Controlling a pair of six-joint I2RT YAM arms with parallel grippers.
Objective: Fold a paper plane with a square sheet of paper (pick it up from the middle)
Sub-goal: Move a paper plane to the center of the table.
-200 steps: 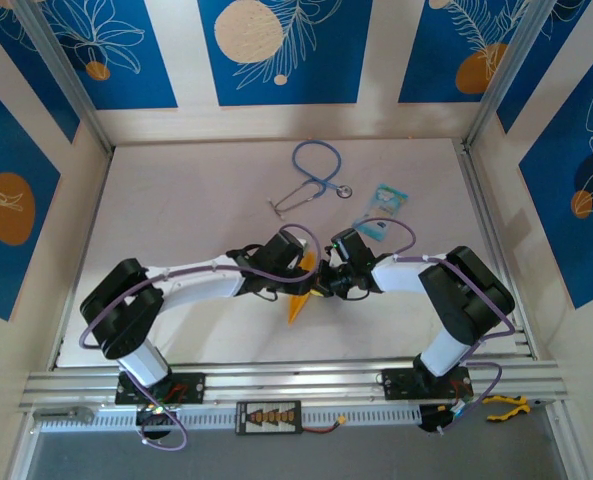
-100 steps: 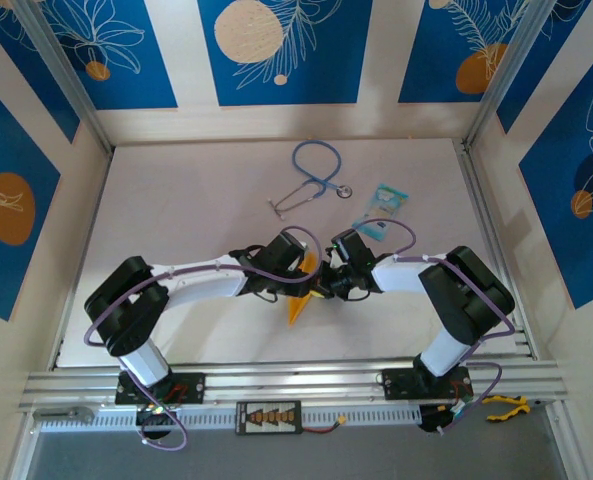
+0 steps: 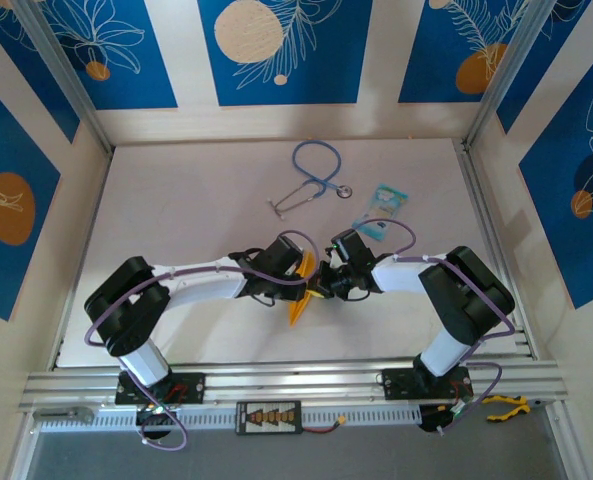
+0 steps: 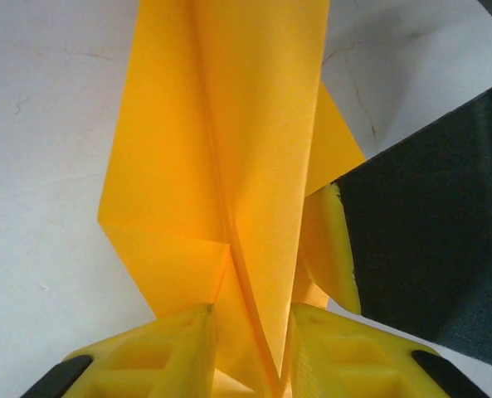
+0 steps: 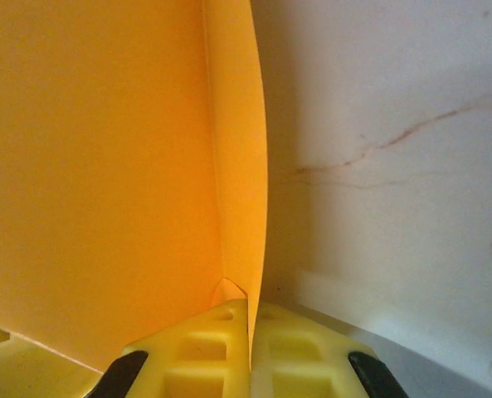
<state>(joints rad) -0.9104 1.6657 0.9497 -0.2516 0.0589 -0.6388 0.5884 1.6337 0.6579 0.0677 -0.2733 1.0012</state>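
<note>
Top external view: shows the paper plane (image 3: pixel 298 300) over the near middle of the desk (image 3: pixel 176 220), caught between the two wrists, narrow tip pointing toward the arm bases. Hard to say whether resting on the desk or lifted just clear of it. Not a flat square but a slim orange dart, with a sharp centre crease and layered flaps plain in the left wrist view. Right jaws clenched on one upright flap, pinched thin between closed yellow fingers (image 5: pixel 204 356) in the right wrist view. Left jaws set partly apart, one yellow finger (image 4: pixel 167 348) on each side of the fold beneath the crease. Cannot tell whether pressing the paper or merely flanking it. Judged well along: main folds made, nose formed, body narrowed. Probably left to do: firm up the underside fold, level the wings, then release and lay the plane down. Impossible to check from here whether both wings match. Well apart at the back of the desk, out of play: a stethoscope (image 3: pixel 311 175) and a light-blue packet (image 3: pixel 386 198).
</note>
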